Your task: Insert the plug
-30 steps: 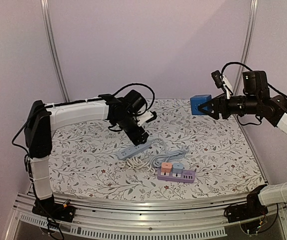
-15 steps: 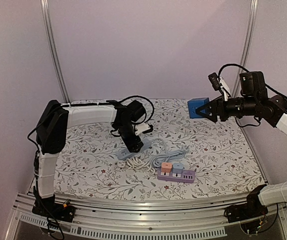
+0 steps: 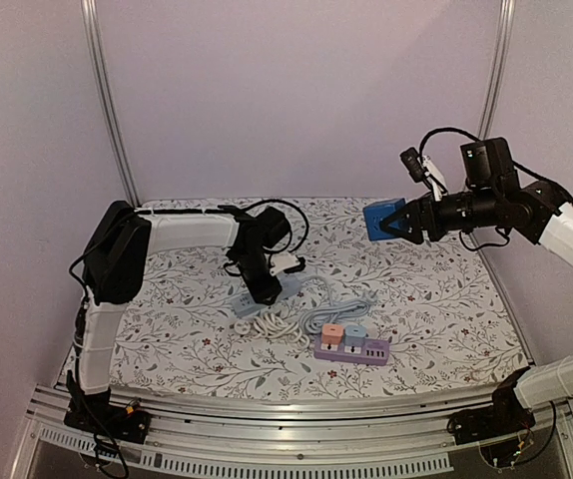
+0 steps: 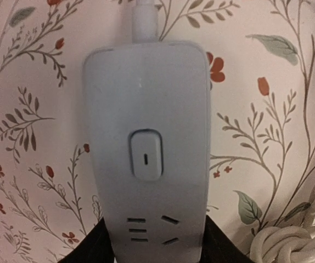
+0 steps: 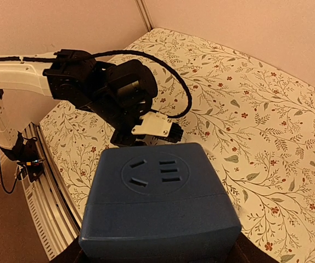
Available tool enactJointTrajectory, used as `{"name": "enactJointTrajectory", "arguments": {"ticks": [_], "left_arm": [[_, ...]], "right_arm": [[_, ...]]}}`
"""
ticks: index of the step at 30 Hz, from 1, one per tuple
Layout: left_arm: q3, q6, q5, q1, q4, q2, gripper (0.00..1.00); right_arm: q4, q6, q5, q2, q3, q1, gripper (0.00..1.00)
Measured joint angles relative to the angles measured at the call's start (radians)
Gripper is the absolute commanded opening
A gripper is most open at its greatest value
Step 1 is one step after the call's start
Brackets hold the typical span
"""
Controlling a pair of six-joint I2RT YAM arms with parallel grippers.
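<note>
A pale blue-grey power strip (image 3: pixel 252 302) lies on the flowered tablecloth at the middle left. In the left wrist view the power strip (image 4: pixel 146 126) shows a rocker switch and one set of socket slots. My left gripper (image 3: pixel 264 287) is down on its middle, and its black fingers (image 4: pixel 91 249) press both long sides. My right gripper (image 3: pixel 398 222) is shut on a dark blue cube plug (image 3: pixel 379 219) and holds it high above the back right of the table. The cube (image 5: pixel 157 203) fills the lower middle of the right wrist view, its socket face up; its prongs are hidden.
A purple power strip (image 3: pixel 351 347) with an orange and a light blue plug in it lies near the front middle. A coiled white cord (image 3: pixel 272 321) and a grey cord (image 3: pixel 338 311) lie between the two strips. The white coil (image 4: pixel 297 241) is just in front of my left gripper.
My left arm has swung in and come down onto the pale strip's middle. My right gripper has carried the blue cube to the left.
</note>
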Motion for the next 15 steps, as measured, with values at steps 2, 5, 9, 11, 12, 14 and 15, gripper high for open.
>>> {"name": "enactJointTrajectory", "arguments": {"ticks": [2, 5, 9, 11, 12, 14, 15], "left_arm": [[0.002, 0.002, 0.0, 0.0, 0.0, 0.004, 0.39], [0.008, 0.016, -0.003, 0.002, 0.002, 0.007, 0.33], [0.011, 0.028, -0.001, 0.003, 0.002, 0.008, 0.22], [0.013, 0.039, 0.005, 0.004, 0.002, 0.009, 0.19], [0.014, 0.044, 0.008, 0.004, 0.003, 0.01, 0.18], [0.017, 0.057, 0.014, 0.004, 0.003, 0.011, 0.17], [0.018, 0.064, 0.018, 0.003, 0.003, 0.012, 0.17]], "right_arm": [[-0.002, -0.002, 0.0, 0.004, 0.007, 0.001, 0.0], [-0.003, -0.008, 0.0, 0.008, 0.012, 0.001, 0.0], [-0.007, -0.018, 0.001, 0.017, 0.012, 0.002, 0.0], [-0.011, -0.024, 0.003, 0.021, 0.012, 0.002, 0.0], [-0.015, -0.03, 0.005, 0.023, 0.012, 0.003, 0.0], [-0.019, -0.039, 0.008, 0.027, 0.012, 0.003, 0.0], [-0.02, -0.041, 0.011, 0.029, 0.012, 0.003, 0.0]]}}
